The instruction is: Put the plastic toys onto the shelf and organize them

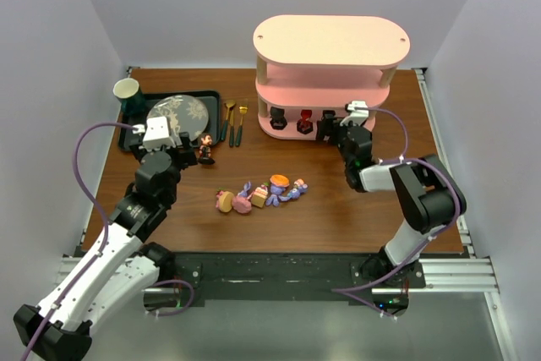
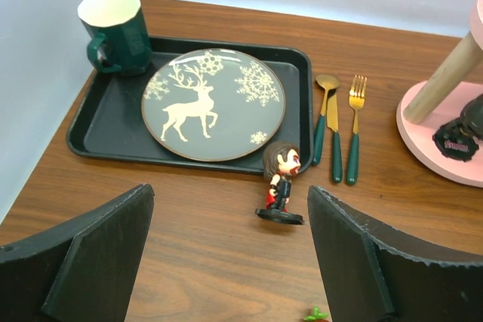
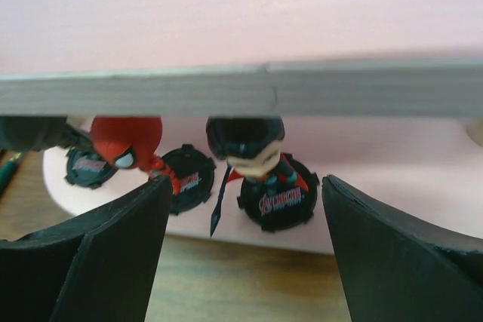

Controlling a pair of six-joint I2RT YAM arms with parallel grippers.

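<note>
— Which toy does the next move turn on?
— The dark figure (image 2: 281,182) on the desk (image 2: 189,262). You have it straight ahead of your left tool (image 2: 230,195), a little right of the line between the fingers and just beyond their tips. It stands upright on its round base, long axis vertical, just beside the near rim of the tray (image 2: 106,122) but apart from it.
— And the tool?
— Wide open, holding nothing. I judge you need to go forward and slightly right so the fingers pass either side of the body, then close across the body, not the base.
— Is the left arm the one to use?
— Yes. The figure is near your left tool and well apart from the right one.
— Where is the right tool?
— Your right tool (image 3: 245,201) is at the bottom tier of the shelf (image 1: 331,40), open. The masked figure (image 3: 253,148) stands on that tier between its fingers, and neither finger touches it. A red figure (image 3: 124,145) stands just to its left on the same tier.
— The others?
— The loose toys (image 1: 254,196), bunnies and pink ones, lie in a row mid-desk, roughly midway between your arms. I cannot say which arm is nearer.
</note>
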